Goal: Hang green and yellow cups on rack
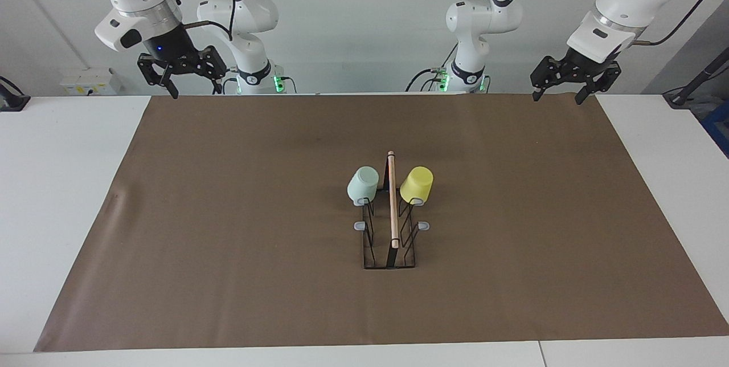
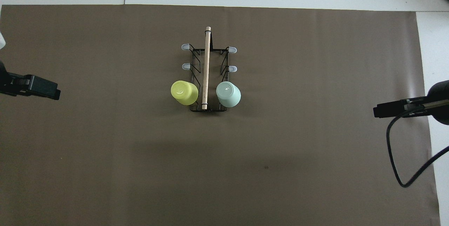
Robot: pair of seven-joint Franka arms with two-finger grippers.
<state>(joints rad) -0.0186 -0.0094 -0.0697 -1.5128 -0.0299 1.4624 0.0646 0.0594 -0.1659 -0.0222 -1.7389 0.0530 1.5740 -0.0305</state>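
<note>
**A:** Where are your pincers right now?

**B:** Both are up in the air and waiting. My right gripper hangs at the upper left of the facing view, over the mat's right side in the overhead view. Its fingers stand apart, with nothing between them. My left gripper hangs at the upper right of that view, over the opposite side of the brown mat. Its fingers are spread too, and they hold nothing.

**A:** And the rack?

**B:** The rack stands near the middle of the mat, a little above centre in the overhead view. Its wooden rod runs up and down the frame.

**A:** The cups?

**B:** Both are hung, mouth down, on the 2 prongs nearest my bases, 1 on each side of the rod. The green cup is left of the rod in the facing view, toward my right arm's end of the table. The yellow cup is right of the rod, toward my left arm's end.

**A:** Other prongs?

**B:** 4 grey tips show bare in the overhead view, 2 per side, higher in the frame than the cups.
</note>
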